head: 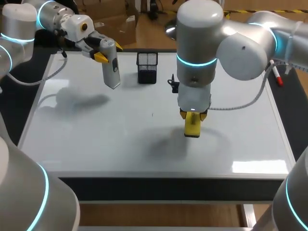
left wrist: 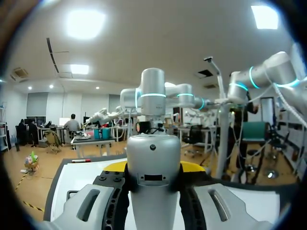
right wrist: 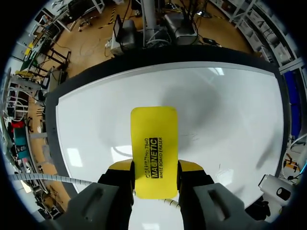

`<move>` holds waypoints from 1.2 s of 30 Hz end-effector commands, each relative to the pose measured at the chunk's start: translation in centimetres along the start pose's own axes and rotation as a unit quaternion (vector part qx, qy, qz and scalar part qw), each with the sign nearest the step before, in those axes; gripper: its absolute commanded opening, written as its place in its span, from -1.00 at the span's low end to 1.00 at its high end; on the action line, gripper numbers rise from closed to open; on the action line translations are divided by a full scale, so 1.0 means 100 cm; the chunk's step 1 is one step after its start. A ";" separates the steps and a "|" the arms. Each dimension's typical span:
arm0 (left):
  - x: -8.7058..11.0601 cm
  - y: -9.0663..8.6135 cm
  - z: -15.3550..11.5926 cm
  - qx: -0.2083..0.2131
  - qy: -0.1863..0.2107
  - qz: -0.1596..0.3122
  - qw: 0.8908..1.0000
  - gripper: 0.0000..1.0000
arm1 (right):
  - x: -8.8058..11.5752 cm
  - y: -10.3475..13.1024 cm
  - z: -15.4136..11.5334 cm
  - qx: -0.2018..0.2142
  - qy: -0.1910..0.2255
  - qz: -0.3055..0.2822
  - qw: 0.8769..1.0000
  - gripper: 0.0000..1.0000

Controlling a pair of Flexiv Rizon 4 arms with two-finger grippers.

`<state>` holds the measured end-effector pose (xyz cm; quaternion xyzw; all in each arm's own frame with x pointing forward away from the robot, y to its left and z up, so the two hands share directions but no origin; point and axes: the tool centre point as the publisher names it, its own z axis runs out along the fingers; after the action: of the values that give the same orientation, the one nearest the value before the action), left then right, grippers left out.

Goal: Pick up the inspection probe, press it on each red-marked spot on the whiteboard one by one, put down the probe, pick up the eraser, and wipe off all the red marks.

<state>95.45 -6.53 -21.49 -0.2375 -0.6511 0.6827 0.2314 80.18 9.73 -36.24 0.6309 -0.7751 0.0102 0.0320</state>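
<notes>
Two pairs of fingers are loaded at once. The right gripper [head: 193, 115] hangs over the middle of the whiteboard [head: 96, 139], its fingers [right wrist: 120, 168] pinching the yellow eraser [right wrist: 154, 148] by its long sides. The eraser juts out past the fingertips toward the board. That grip seems chosen so that the eraser, not the yellow tips, meets the surface. It is held clear of the board.

Ahead of these fingers the board looks almost clean. I see no clear red mark, only a few faint specks just beside the eraser in the right wrist view. My guess is that the wiping is nearly finished or down to a last trace.

Beyond the right fingers, toward the far edge, a small black clip-like thing [head: 173, 83] sits on the right arm.

Farther back, the left gripper [head: 109, 52] is well apart from the right one, its fingers clamped on the upper part of the inspection probe [head: 111, 70]. The probe hangs down from them with its tip above the board. It has not been put down. It is probably parked there to leave the eraser a free sweep.

Just beside the probe, on the side toward the right arm, stands a black mesh cup [head: 147, 67]. Farthest off, a red marker [head: 277, 78] lies at the whiteboard's edge, near the desk [head: 159, 188] rim.
</notes>
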 end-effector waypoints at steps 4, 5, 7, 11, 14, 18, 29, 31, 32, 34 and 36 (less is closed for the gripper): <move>-0.004 0.000 -0.005 0.001 0.007 -0.001 1.000 -1.00 | 0.002 0.000 -0.001 0.001 0.000 -0.001 1.000 -1.00; -0.004 0.000 -0.005 0.001 0.007 -0.001 1.000 -1.00 | 0.002 0.000 -0.001 0.001 0.000 -0.001 1.000 -1.00; -0.004 0.000 -0.005 0.001 0.007 -0.001 1.000 -1.00 | 0.000 -0.010 0.000 -0.001 -0.002 -0.013 1.000 -1.00; -0.004 0.000 -0.005 0.001 0.007 -0.001 1.000 -1.00 | -0.002 -0.037 -0.005 0.005 0.007 -0.027 1.000 -1.00; -0.004 0.000 -0.005 0.001 0.007 -0.001 1.000 -1.00 | -0.006 -0.061 -0.007 0.009 0.008 -0.043 0.999 -1.00; -0.004 0.000 -0.005 0.001 0.007 -0.001 1.000 -1.00 | -0.010 -0.093 -0.005 0.014 0.004 -0.049 0.999 -1.00; -0.004 0.000 -0.005 0.001 0.007 -0.001 1.000 -1.00 | -0.026 -0.174 0.006 0.001 -0.013 -0.080 0.997 -1.00; -0.004 0.000 -0.005 0.001 0.007 -0.001 1.000 -1.00 | -0.029 -0.187 0.010 -0.006 -0.023 -0.083 0.996 -1.00; -0.004 0.000 -0.005 0.001 0.007 -0.001 1.000 -1.00 | -0.031 -0.192 0.011 -0.009 -0.024 -0.084 0.996 -1.00; -0.004 0.000 -0.005 0.001 0.007 -0.001 1.000 -1.00 | -0.035 -0.205 0.014 -0.012 -0.019 -0.086 0.996 -1.00; -0.004 0.000 -0.005 0.001 0.007 -0.001 1.000 -1.00 | -0.040 -0.216 0.016 -0.016 -0.023 -0.087 0.996 -1.00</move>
<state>95.45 -6.54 -21.48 -0.2376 -0.6511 0.6827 0.2314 98.88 8.58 -37.85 0.6956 -0.7185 0.0005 -0.0004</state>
